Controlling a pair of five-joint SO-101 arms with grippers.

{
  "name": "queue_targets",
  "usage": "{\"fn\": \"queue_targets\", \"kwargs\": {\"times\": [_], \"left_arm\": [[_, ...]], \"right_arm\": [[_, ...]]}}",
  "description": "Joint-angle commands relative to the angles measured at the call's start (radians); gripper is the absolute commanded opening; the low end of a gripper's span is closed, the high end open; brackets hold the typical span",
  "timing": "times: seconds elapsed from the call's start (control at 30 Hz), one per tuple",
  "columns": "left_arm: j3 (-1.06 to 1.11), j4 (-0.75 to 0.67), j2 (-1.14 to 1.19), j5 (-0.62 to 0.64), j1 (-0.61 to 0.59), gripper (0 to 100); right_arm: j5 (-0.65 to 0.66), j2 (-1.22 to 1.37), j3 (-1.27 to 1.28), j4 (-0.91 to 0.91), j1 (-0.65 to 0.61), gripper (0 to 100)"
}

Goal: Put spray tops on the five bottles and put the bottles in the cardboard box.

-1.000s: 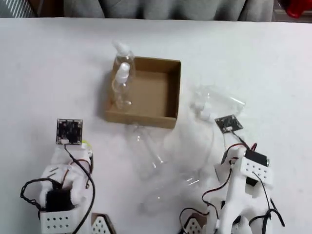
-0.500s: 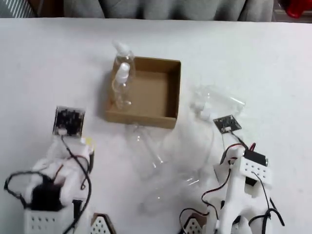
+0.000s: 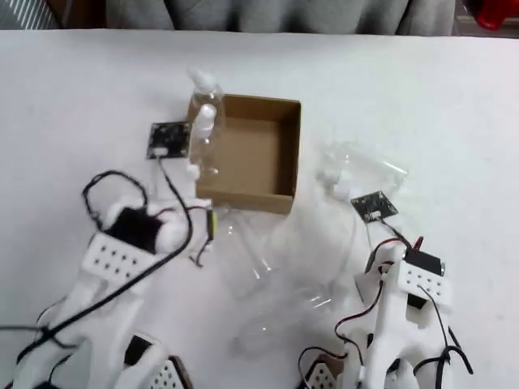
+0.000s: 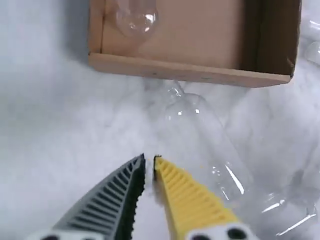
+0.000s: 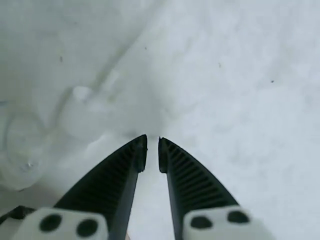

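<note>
White table (image 3: 81, 97) edge to edge, with grey upholstery (image 3: 284, 12) behind the far edge and something red (image 3: 496, 12) past the far right corner. The cardboard box (image 3: 243, 197) sits about mid-table, open side up. 2 standing bottles (image 3: 203, 121) with spray tops are at its left wall. From my left wrist I can see 1 clear base (image 4: 135, 17) inside the box; I can't tell for the other.

My left arm (image 3: 113, 251) stretches from the near left corner toward the box. My left gripper (image 4: 149, 162) hangs over bare table just on the near side of the box's near wall, fingers together and holding nothing. Right beside it is the lying bottle (image 4: 210, 145), clear with a bare neck. Its neck points at the near wall, and I can't tell if they touch.

My right arm (image 3: 401, 300) is by the near right corner. My right gripper (image 5: 152, 145) is also pinched together on nothing, tips just short of a white spray top (image 5: 85, 107). That top belongs to the capped bottle (image 3: 349, 174) lying just right of the box.

More clear plastic (image 3: 284, 312) lies between my 2 arms toward the near edge, and I can't separate its outlines.

For moving room, plain white table runs from the box out to the left edge, along the far edge, and toward the far right corner. The tight spot is between the box's near wall and my arms.
</note>
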Motion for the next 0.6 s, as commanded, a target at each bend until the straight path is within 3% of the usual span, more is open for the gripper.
{"fn": "queue_targets", "kwargs": {"times": [0.0, 0.1, 0.17, 0.4, 0.57], "left_arm": [[-0.117, -0.011, 0.107, 0.135, 0.065, 19], [-0.149, -0.012, 0.179, 0.210, 0.082, 33], [-0.175, -0.012, 0.223, 0.249, 0.101, 37], [-0.239, -0.003, 0.349, 0.431, 0.137, 38], [-0.180, 0.009, 0.444, 0.446, 0.130, 38]], "right_arm": [[0.012, -0.013, -0.005, -0.012, -0.008, 1.6], [0.014, -0.013, -0.005, -0.012, -0.019, 1.6], [0.014, -0.013, -0.005, -0.012, -0.033, 1.6], [0.014, -0.012, -0.002, -0.012, -0.038, 1.6], [0.014, -0.015, 0.005, -0.012, -0.039, 1.6]]}}
